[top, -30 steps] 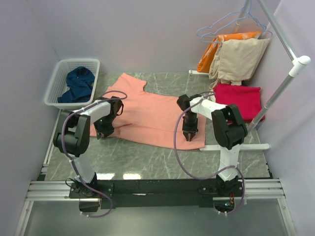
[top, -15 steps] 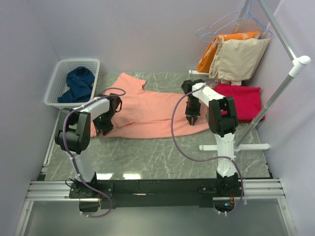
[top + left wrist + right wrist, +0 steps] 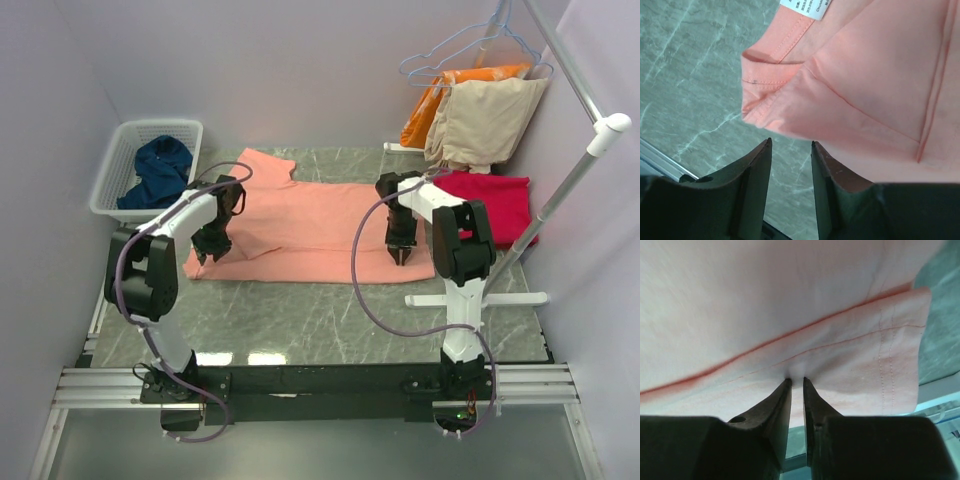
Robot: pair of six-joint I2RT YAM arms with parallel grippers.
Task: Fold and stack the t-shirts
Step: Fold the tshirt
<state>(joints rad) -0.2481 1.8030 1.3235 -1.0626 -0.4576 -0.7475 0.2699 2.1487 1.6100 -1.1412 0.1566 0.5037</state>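
Cloth first: the salmon-pink t-shirt (image 3: 310, 225) lies in a long band across the middle of the table (image 3: 300, 320), doubled over on itself. It looks thin, light and completely limp, so it should sag and slip from any grip that isn't on a hem or a doubled edge. Best holds, I'd say, are the stitched bottom hem at the right end and the sleeve-and-collar corner at the left, by the white neck label (image 3: 807, 6).

Now the right gripper (image 3: 796, 380): jaws squeezed almost together, a small pucker of pink hem pinched at the tips, so that end is held. Over to the left gripper (image 3: 790, 146): jaws a little apart, bare marble showing between them, the folded sleeve corner just beyond the tips, nothing caught in there.

At the right of the frame the crimson-red t-shirt (image 3: 490, 200) sits folded flat. Upper left, the navy-blue t-shirt (image 3: 160, 170) is crumpled in the white basket (image 3: 108, 185). Pulling on one gripped end alone would likely drag the fabric askew.
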